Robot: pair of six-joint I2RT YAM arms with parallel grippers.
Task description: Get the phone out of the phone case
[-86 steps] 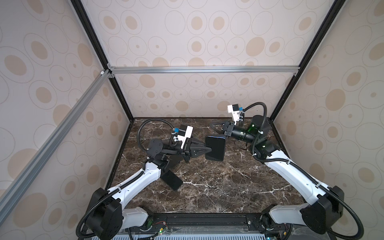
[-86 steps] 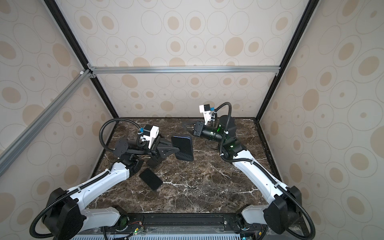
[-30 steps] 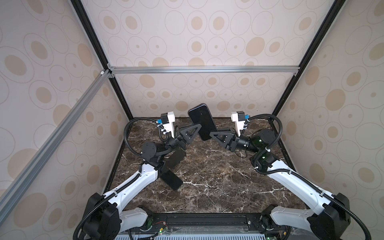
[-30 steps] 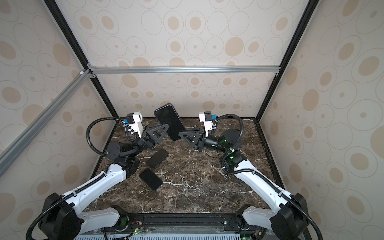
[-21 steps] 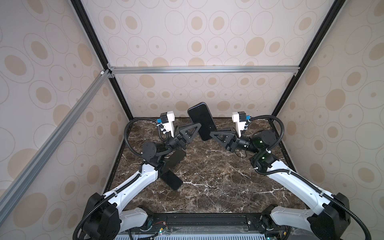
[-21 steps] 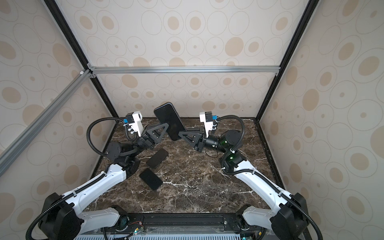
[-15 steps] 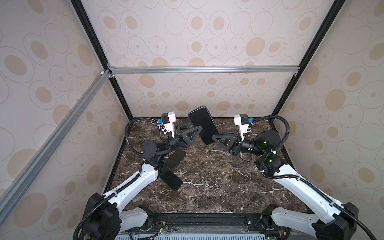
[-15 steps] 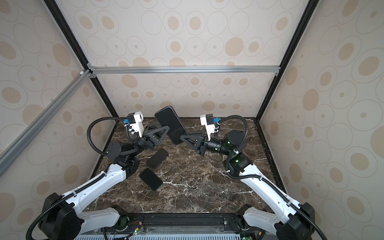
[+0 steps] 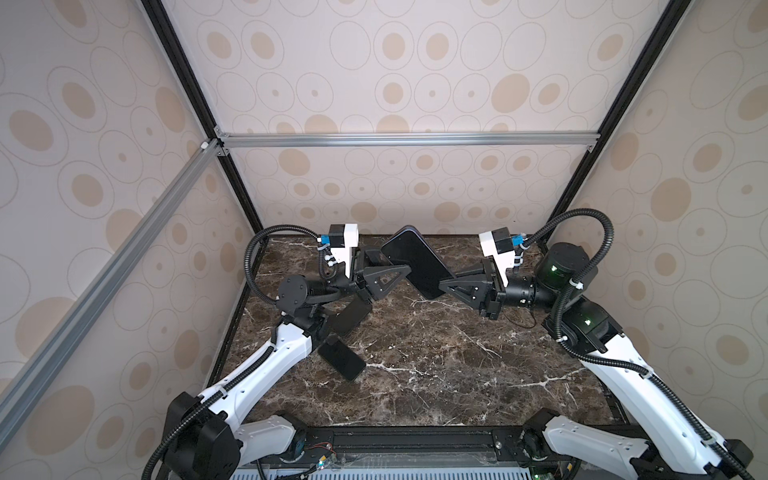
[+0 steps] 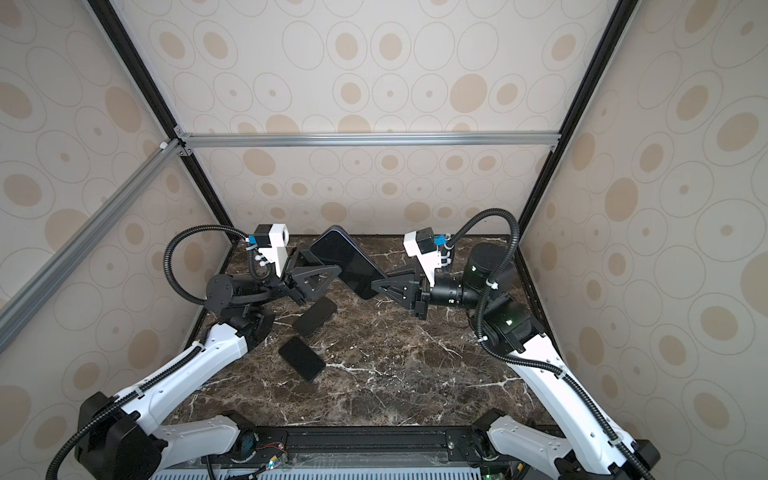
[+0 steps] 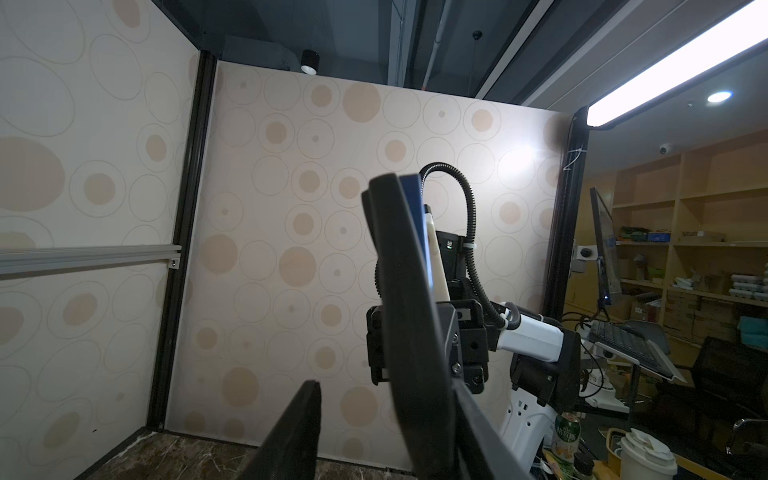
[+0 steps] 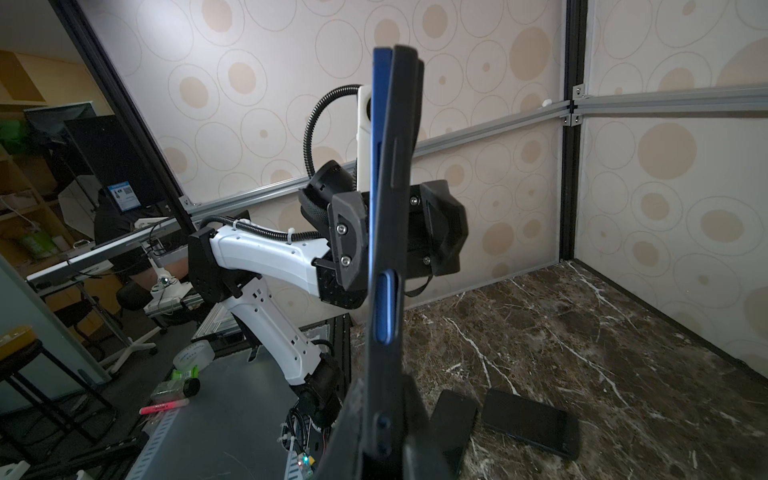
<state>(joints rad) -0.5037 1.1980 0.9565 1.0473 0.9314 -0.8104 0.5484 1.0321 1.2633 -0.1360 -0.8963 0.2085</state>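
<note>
Phone (image 9: 415, 266), in its black case (image 12: 405, 166), hangs tilted in the air over the 12 o'clock part of the marble table (image 9: 457, 353). Its upper end leans toward 11 o'clock and its lower end toward 5.

My left arm (image 9: 286, 345) rises from the 7 o'clock corner, elbow bent, wrist levelled toward 3 o'clock. My left gripper (image 9: 397, 266) straddles the phone's upper half with its jaws partly apart. In the left wrist view one finger (image 11: 299, 424) stands clear of the case; I cannot tell whether the opposite one touches.

My right arm (image 9: 623, 374) comes up from 5 o'clock and points toward 9. My right gripper (image 9: 446, 280) is clamped narrow on the phone's lower end and carries it. In the right wrist view the phone's blue edge lies along the case's black rim.
</note>
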